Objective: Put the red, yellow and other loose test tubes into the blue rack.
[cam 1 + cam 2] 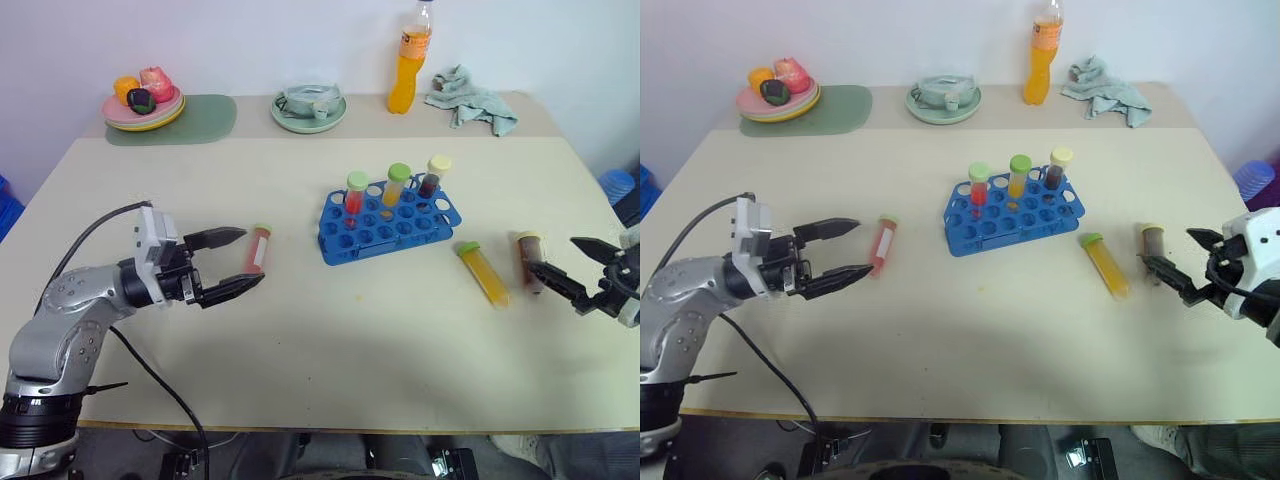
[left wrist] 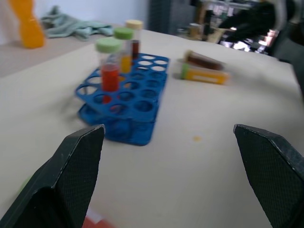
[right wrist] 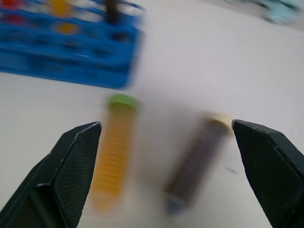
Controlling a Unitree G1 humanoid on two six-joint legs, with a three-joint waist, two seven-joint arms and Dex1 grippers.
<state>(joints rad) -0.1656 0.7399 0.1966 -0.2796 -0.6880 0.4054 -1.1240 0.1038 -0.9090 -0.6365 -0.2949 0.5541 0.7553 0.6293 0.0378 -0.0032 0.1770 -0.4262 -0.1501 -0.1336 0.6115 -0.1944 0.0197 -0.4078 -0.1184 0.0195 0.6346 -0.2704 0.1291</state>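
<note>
Standing spread wide, the jaws of the left gripper (image 1: pixel 235 260) hold nothing; they hover over the table (image 1: pixel 300 340) with the red tube (image 1: pixel 259 247) lying flat just beyond the fingertips, apart from them. The right gripper (image 1: pixel 570 262) likewise has its jaws apart and empty, low over the table's right side.

Loose tubes, lying flat:
- red tube, pale cap pointing away from the robot, left of the blue rack (image 1: pixel 388 218).
- yellow-orange tube (image 1: pixel 482 273), green cap toward the rack, right of the rack.
- dark brown tube (image 1: pixel 530 259), cream cap, beside the yellow-orange one and nearest the right gripper; touching or not cannot be told.

Blue rack: centre of table, angled. Three capped tubes stand upright in its far row, red, yellow and dark liquid in turn.

Far edge of table:
- plate of fruit (image 1: pixel 143 105) on a green mat (image 1: pixel 205 118).
- pale green plate (image 1: pixel 309 108) holding a cup.
- orange drink bottle (image 1: pixel 409 72).
- crumpled cloth (image 1: pixel 470 98).
</note>
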